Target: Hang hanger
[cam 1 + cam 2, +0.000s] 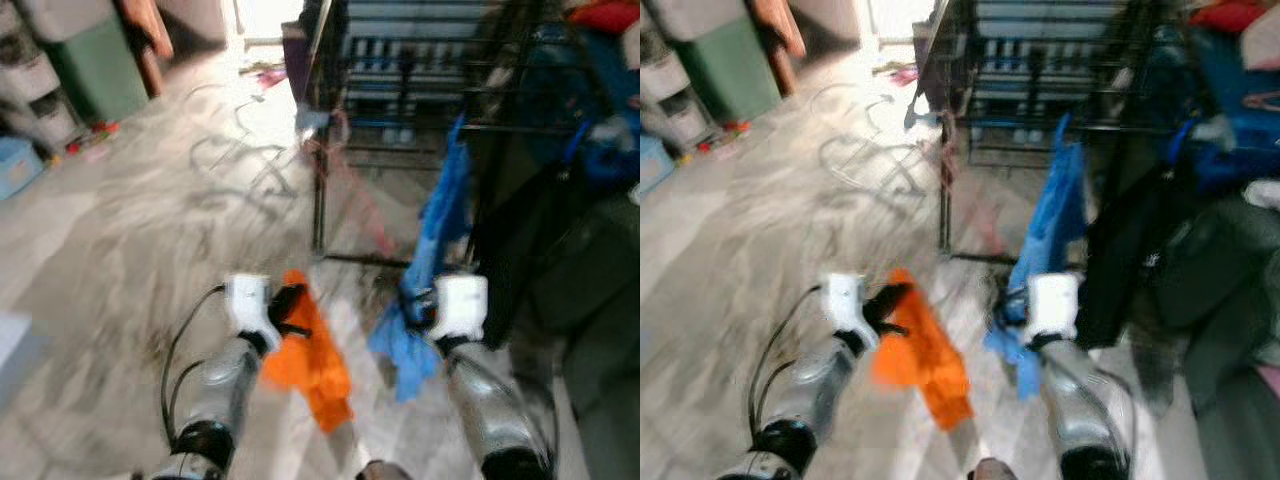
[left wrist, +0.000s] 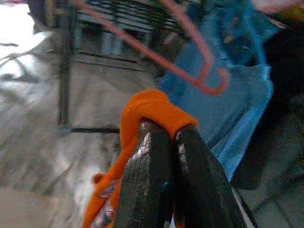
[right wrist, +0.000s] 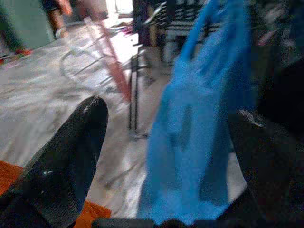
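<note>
Two silver arms, two grippers, two bright cloths, one pink hanger. Left gripper (image 2: pixel 164 142) clenched on an orange cloth (image 1: pixel 310 365), black fingers (image 2: pixel 147 185) pressed together with the fabric folded over their tips. Right gripper (image 3: pixel 166 137) spread wide, fingers well apart, a blue cloth (image 3: pixel 199 118) hanging between them; touching or just behind, hard to say. Pink hanger (image 2: pixel 190 66) slanting in front of the black metal rack (image 1: pixel 330 120), hook end near the blue cloth, upper end cut off by the frame. Both eye views smeared by motion, so rack contents and the dark garments (image 1: pixel 540 240) to the right only vague shapes. Pale floor (image 1: pixel 120 250) beneath.
</note>
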Controlling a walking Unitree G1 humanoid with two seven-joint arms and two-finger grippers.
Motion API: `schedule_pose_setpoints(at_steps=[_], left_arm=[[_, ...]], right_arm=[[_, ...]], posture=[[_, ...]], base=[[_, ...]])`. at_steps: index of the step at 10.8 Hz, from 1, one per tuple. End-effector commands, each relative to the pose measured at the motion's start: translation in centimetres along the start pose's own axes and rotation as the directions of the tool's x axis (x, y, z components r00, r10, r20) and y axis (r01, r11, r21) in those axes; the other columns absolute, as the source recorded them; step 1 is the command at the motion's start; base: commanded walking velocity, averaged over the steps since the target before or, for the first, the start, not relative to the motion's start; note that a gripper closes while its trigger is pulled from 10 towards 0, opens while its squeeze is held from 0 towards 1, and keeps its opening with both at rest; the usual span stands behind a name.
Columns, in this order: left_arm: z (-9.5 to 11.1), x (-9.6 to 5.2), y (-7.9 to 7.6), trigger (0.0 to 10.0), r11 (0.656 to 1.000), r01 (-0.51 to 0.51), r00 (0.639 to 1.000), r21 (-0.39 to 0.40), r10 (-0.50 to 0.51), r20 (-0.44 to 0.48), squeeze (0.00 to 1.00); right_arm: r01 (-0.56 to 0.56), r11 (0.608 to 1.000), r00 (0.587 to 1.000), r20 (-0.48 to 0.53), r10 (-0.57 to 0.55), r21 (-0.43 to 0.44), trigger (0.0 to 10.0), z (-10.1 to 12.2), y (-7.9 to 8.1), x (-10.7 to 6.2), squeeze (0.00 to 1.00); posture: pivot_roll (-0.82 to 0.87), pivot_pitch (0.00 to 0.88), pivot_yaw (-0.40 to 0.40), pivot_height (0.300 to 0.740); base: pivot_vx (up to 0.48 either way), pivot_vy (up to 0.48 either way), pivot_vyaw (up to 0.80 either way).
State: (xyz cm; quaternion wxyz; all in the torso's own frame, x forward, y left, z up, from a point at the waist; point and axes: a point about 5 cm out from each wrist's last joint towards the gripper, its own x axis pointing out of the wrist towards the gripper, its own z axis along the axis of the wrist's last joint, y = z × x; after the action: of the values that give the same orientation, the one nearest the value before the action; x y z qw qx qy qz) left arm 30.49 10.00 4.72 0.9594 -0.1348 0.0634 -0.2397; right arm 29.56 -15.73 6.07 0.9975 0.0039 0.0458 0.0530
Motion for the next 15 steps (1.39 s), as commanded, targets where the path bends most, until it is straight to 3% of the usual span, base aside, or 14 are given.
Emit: schedule_pose_setpoints(at_steps=[1, 5, 11, 15], left_arm=[[0.4, -0.4, 0.9, 10.0, 0.999, -0.019, 1.0, 0.025, 0.019, 0.006, 0.0], [0.2, -0.3, 0.4, 10.0, 0.999, 0.009, 1.0, 0.046, -0.009, -0.004, 0.0], [0.1, -0.3, -0.4, 10.0, 0.999, 0.049, 0.999, 0.014, -0.049, 0.017, 0.0], [0.2, -0.2, -0.7, 10.0, 0.997, 0.071, 0.997, 0.007, -0.071, 0.026, 0.0]], right_arm=[[-0.021, 1.0, 1.0, 0.01, 0.021, 0.0, 10.0, 0.1, 1.0, 0.0, 0.0], [-0.023, 0.999, 0.999, 0.036, 0.024, -0.027, 10.0, 0.4, 1.3, -0.1, 0.0], [0.006, 0.999, 0.999, 0.035, -0.005, -0.033, 10.0, 0.3, 0.9, -0.1, 0.0], [0.003, 0.999, 0.999, 0.042, -0.001, -0.046, 10.0, 0.6, 0.9, 0.1, 0.0]], posture=[[-0.28, 0.085, 0.027, 0.74], [-0.28, 0.089, 0.033, 0.74], [-0.28, 0.093, 0.032, 0.74], [-0.28, 0.092, 0.028, 0.74]], base=[[0.0, 0.42, 0.0], [0.123, 0.416, 0.0], [0.0, 0.0, -0.15], [0.327, 0.0, -0.32]])
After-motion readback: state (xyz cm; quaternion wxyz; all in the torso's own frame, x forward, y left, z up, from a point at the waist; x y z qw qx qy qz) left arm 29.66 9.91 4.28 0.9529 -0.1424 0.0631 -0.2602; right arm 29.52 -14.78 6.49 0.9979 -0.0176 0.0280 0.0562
